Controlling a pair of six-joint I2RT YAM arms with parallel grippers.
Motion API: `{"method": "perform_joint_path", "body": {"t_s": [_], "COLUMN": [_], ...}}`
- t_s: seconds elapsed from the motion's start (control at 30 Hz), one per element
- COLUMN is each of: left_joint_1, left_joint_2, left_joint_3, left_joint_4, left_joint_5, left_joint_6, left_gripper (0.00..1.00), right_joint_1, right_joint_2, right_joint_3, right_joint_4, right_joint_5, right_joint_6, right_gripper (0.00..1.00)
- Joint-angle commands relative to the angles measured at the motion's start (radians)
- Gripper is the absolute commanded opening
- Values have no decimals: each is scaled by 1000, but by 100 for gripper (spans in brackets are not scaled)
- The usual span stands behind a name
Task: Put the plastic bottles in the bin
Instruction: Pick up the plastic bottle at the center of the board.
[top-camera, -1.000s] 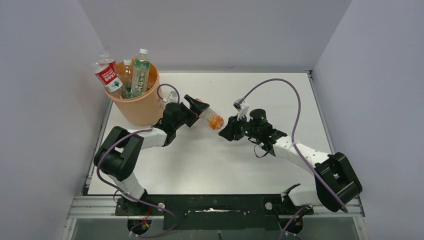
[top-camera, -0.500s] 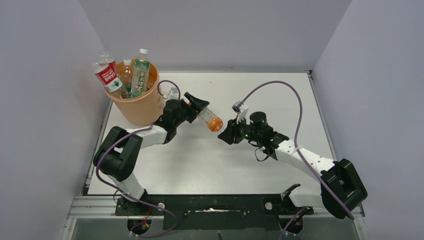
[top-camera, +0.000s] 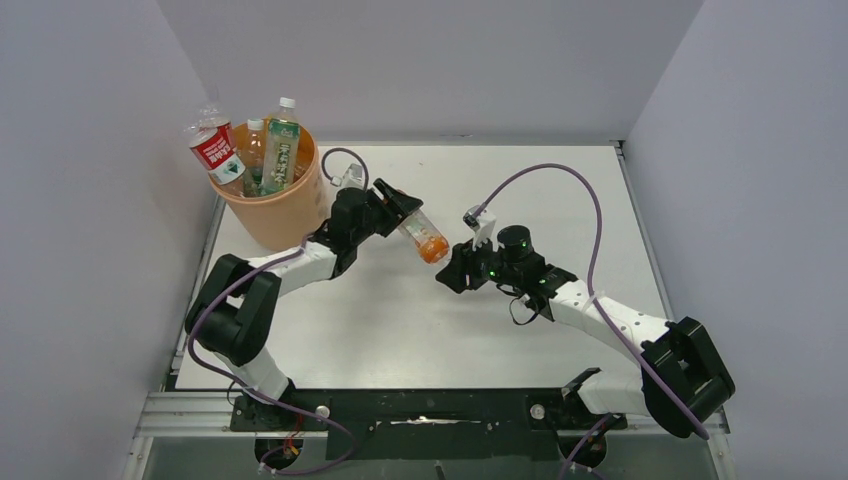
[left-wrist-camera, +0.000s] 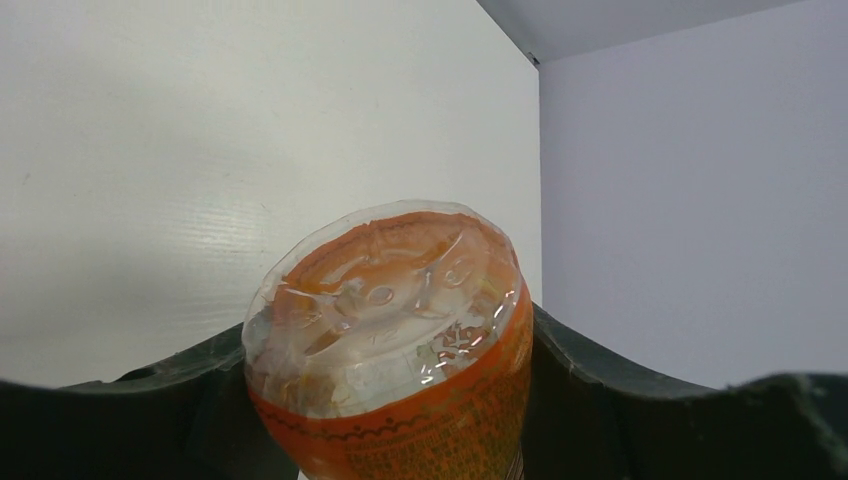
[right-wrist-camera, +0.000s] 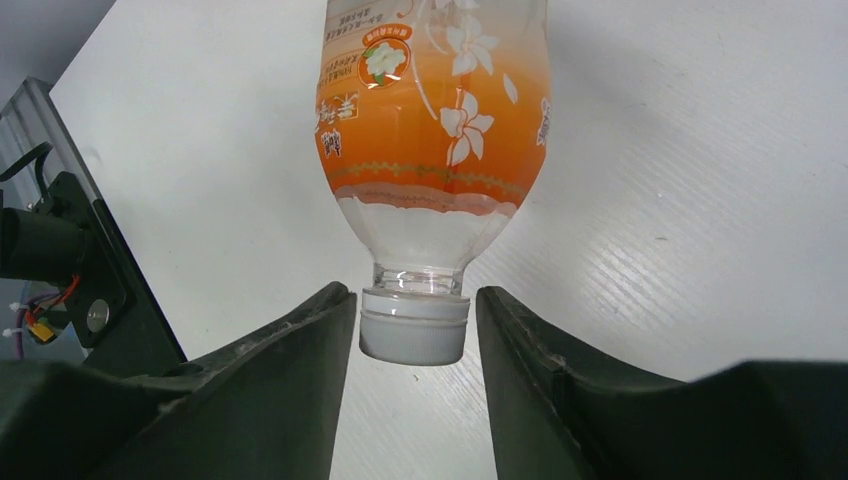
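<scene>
Left hand (top-camera: 398, 208) pinching clear plastic bottle with orange flowered label (top-camera: 422, 236) near its base end. Fingers (left-wrist-camera: 170, 400) pressed on both sides; bottle's base faces the left wrist camera. Bottle tilted, white cap (right-wrist-camera: 413, 325) end pointing away from round peach-orange plastic bin (top-camera: 283, 226). Bottle is just right of the bin, outside it, held off white surface (top-camera: 400, 330).

Right hand (top-camera: 450, 268) is spread, on the far side of the bottle from the bin. The cap sits between its fingers (right-wrist-camera: 290, 370), a narrow gap on each side, no contact seen.

In the bin: clear bottle with red label (top-camera: 212, 148), bottle with green label (top-camera: 282, 150) and amber bottle (top-camera: 252, 148), all sticking up above the rim. The red-label one leans out over the bin's far-left edge.
</scene>
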Motion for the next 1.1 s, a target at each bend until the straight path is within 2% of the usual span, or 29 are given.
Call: {"method": "perform_joint_path", "body": {"t_s": [0.0, 0.1, 0.27, 0.3, 0.37, 0.57, 0.6, 0.83, 1.07], "left_joint_1": [-13, -22, -41, -45, -47, -49, -48, -47, -10], "left_joint_2": [-54, -58, -77, -80, -85, -112, -118, -167, -221], "left_joint_3": [93, 150, 241, 259, 290, 364, 375, 463, 551], "left_joint_4": [-30, -97, -219, -242, -277, -374, -394, -523, -628], "left_joint_5": [-13, -16, -44, -49, -59, -71, -71, -90, -74], "left_joint_6": [65, 112, 195, 210, 237, 306, 323, 406, 467], "left_gripper": [44, 44, 44, 44, 44, 44, 44, 44, 44], "right_joint_1": [3, 2, 2, 2, 2, 2, 2, 0, -2], "right_joint_2": [-21, -31, -35, -38, -45, -60, -64, -104, -128], "right_joint_3": [37, 43, 63, 66, 78, 146, 156, 212, 182], "right_joint_4": [19, 7, -18, -23, -35, -125, -143, -213, -202], "right_joint_5": [25, 33, 31, 32, 34, 43, 47, 68, 84], "right_joint_6": [-12, -11, -11, -11, -9, -13, -14, -17, -4], "right_gripper": [54, 61, 65, 67, 81, 94, 99, 98, 98]}}
